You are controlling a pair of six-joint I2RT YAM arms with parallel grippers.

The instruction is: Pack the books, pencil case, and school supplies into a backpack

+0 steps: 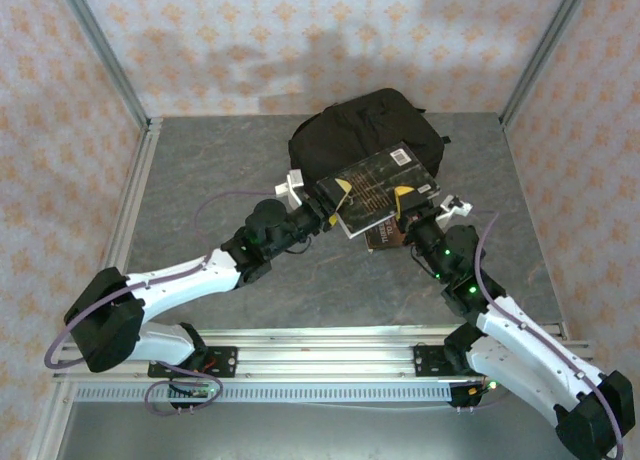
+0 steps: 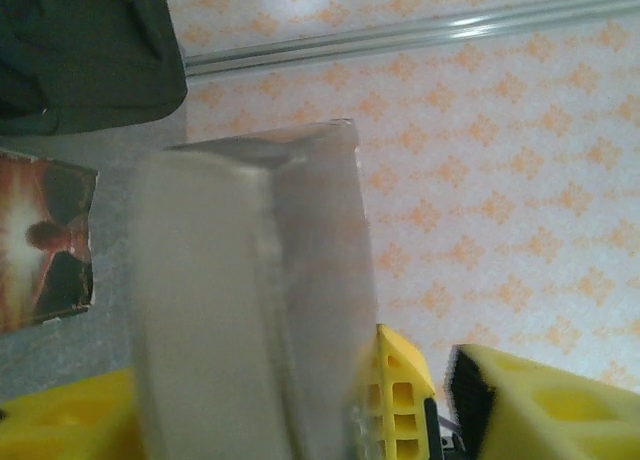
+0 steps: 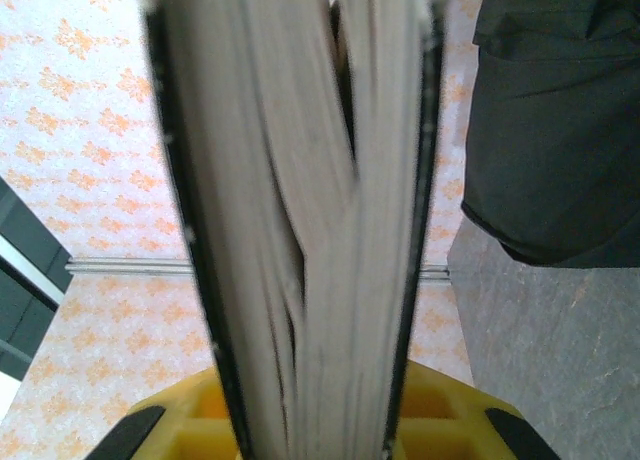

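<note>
Black paperback (image 1: 375, 183) is hanging at the centre of the top frame, clear of the grey table (image 1: 200, 180). It is overlapping the lower edge of the black backpack (image 1: 365, 130), which is lying just above it in the picture.

The right gripper (image 1: 408, 202) is pinching the book's lower right edge. In the right wrist view its yellow fingers are drawn in tight on the fanned pages, probably to hold the book out for the left gripper to take.

The left gripper (image 1: 337, 193) is straddling the left corner with its jaws partly apart around the page block. Whether it is actually pressing on the book I cannot tell. It is likely about to take the book over from the right gripper.

Another book (image 2: 45, 240), with a glowing picture cover, is lying flat at the left of the left wrist frame, near the backpack.
</note>
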